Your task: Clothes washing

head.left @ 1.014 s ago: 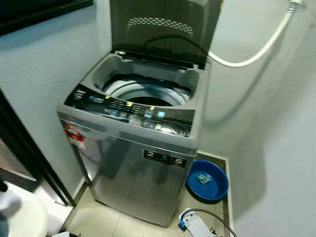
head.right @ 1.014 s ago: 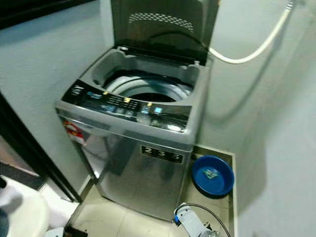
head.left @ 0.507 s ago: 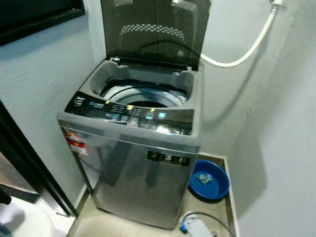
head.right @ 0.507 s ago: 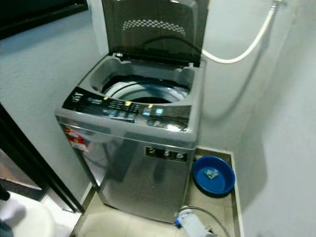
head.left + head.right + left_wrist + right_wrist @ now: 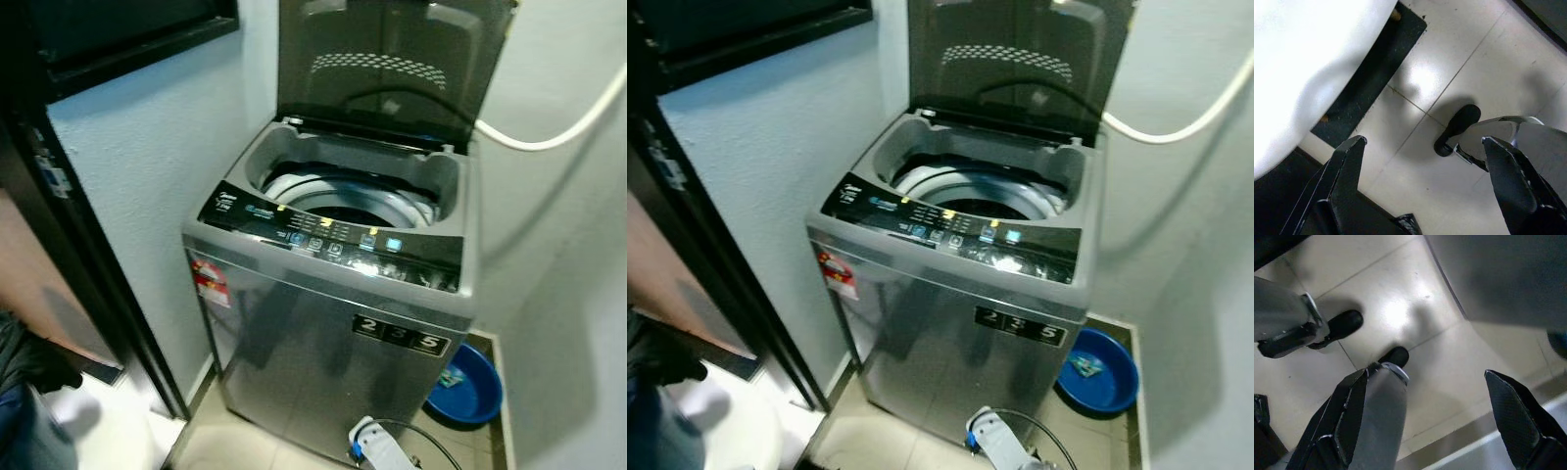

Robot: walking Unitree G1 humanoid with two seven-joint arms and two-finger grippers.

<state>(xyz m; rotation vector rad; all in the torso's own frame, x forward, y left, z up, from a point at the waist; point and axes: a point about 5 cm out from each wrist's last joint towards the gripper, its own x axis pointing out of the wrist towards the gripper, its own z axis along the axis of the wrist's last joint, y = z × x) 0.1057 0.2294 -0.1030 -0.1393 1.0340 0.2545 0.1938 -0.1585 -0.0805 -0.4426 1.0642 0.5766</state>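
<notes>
A silver top-loading washing machine [image 5: 323, 333] stands in a corner with its dark lid [image 5: 392, 69] raised. Its drum opening [image 5: 353, 201] is dark, and what lies inside is hidden. A black control panel [image 5: 333, 235] runs along its front edge. My left gripper [image 5: 1423, 144] hangs open over the tiled floor, nothing between its fingers. My right gripper [image 5: 1427, 376] is open too, well above the floor and beside the machine's grey side [image 5: 1508, 279].
A blue basin [image 5: 470, 387] sits on the floor right of the machine, part of my right arm in front. A white hose [image 5: 558, 127] runs along the wall. A dark door frame [image 5: 88, 245] stands left. A white round table [image 5: 735, 431] and dark bundle [image 5: 656, 352] lie bottom left.
The camera has turned left: the machine now sits further right in the picture, and more of the door frame shows. The things themselves have not moved.
</notes>
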